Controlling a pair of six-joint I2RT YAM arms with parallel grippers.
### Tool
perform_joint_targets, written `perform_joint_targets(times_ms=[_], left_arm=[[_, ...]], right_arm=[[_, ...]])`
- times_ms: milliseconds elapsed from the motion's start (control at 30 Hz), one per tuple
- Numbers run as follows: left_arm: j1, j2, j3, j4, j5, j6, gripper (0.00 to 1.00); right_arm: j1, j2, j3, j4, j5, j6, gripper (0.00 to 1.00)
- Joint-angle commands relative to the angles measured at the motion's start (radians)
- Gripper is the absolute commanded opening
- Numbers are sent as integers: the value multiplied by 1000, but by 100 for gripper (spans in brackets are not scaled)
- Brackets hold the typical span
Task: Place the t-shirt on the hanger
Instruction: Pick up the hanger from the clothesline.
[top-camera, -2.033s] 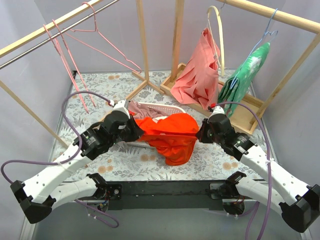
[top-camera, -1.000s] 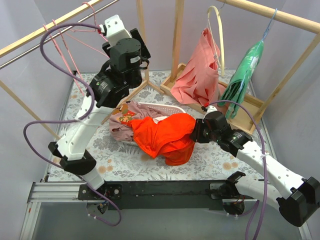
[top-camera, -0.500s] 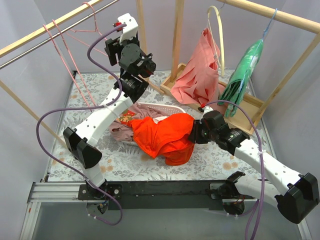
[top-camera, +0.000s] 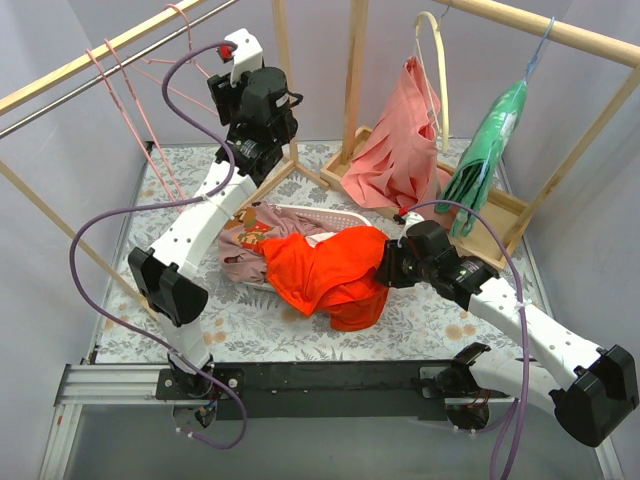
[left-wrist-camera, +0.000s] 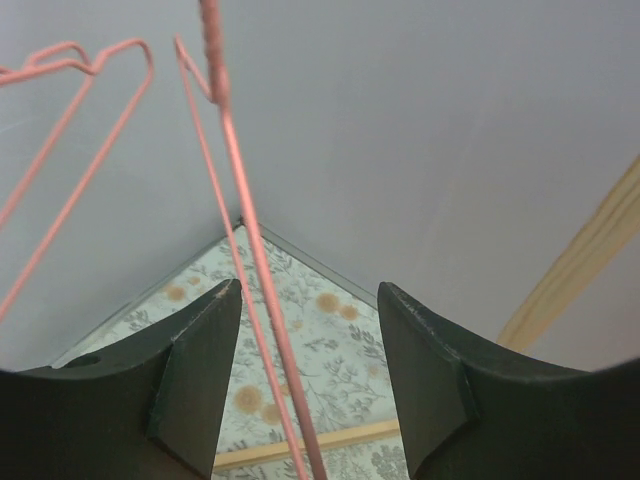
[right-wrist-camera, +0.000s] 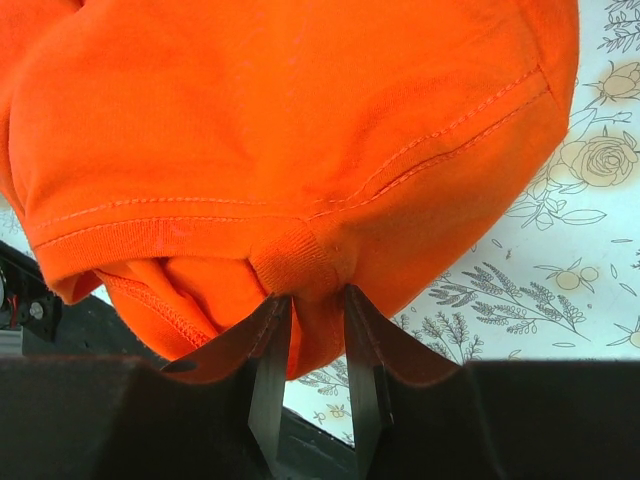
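Observation:
The orange-red t-shirt (top-camera: 325, 270) lies bunched over the front and right of the basket, its lower end on the table. My right gripper (top-camera: 386, 268) is part open around a fold of the t-shirt (right-wrist-camera: 300, 150) at its ribbed collar, with the cloth loose between both fingers. My left arm is raised to the rail at the back left. There my left gripper (top-camera: 232, 70) is open around a wire of the pink hanger (top-camera: 195, 68). In the left wrist view the hanger (left-wrist-camera: 232, 130) runs down between the fingers of the gripper (left-wrist-camera: 308, 290), nearer the left one and touching neither.
More pink wire hangers (top-camera: 125, 110) hang on the wooden rail (top-camera: 60, 75). A white basket (top-camera: 335, 217) holds a dull pink garment (top-camera: 240, 255). On the right rack (top-camera: 500, 225), a salmon garment (top-camera: 395, 150) and a green garment (top-camera: 495, 150) hang.
My left arm has let go of the t-shirt and risen from the basket to the hangers on the rail, and its jaws now straddle a wire. The right gripper has opened partway.

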Motion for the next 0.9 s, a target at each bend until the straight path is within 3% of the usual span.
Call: perform_joint_targets(times_ms=[0,233,333,367,500,867], left_arm=[[61,-11,62,-459,182,-439,54],[82,-41,9,-526,225,-503,42],[82,-45,3,-532,223,-506,29],[82,-51,1,-529,223,-500,19],[82,-74,-2,-485,230,-459,0],[19,-160,-36,-361,259,-307,0]], right_arm=[[2,-6,14,22,-20,-23,37],[2,-6,-6,24,-19,-21,37],[2,-1,-3,27,-19,-20,36],[2,2,0,27,-19,-21,37],[2,6,-2,33,-17,-21,37],[2,19,-5,48,-16,-23,36]])
